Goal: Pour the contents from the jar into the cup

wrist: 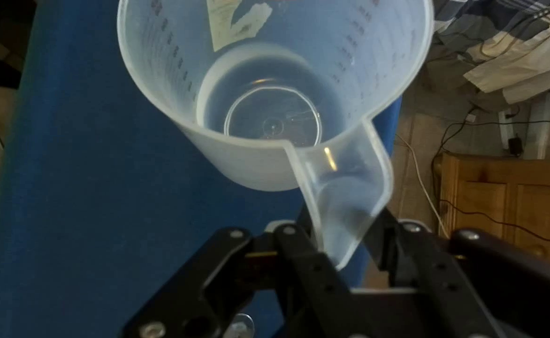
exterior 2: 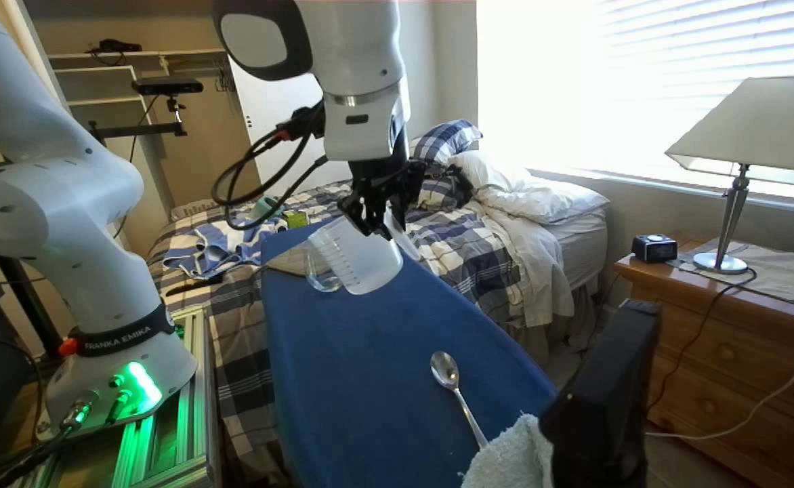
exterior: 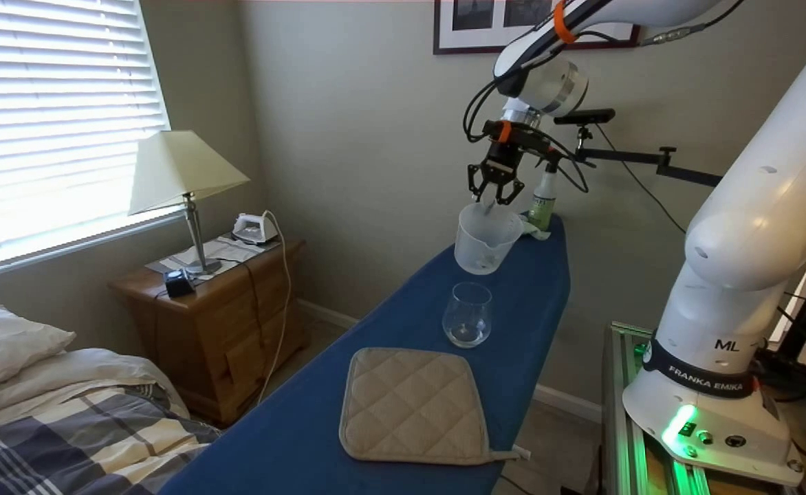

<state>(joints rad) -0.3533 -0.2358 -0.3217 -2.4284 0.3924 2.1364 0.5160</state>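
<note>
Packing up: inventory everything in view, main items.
Tapered ironing board: 1, blue, centre
Frosted plastic jar: 1, whitish, held tilted
Rounded drinking glass: 1, clear, on board
Square quilted potholder: 1, beige, on board
Metal spoon: 1, silver, on board
Spray bottle: 1, green, board's tip
Fluffy cloth: 1, whitish, board's tip
Wooden nightstand: 1, brown, corner
Metal lamp: 1, cream-shaded, on nightstand
Clothes iron: 1, white, on nightstand
Boxy device: 1, black, on nightstand
Plaid bed: 1, blue-white, near nightstand
Robot arm: 1, white, beside board
Fingered gripper: 1, black, gripping jar
</note>
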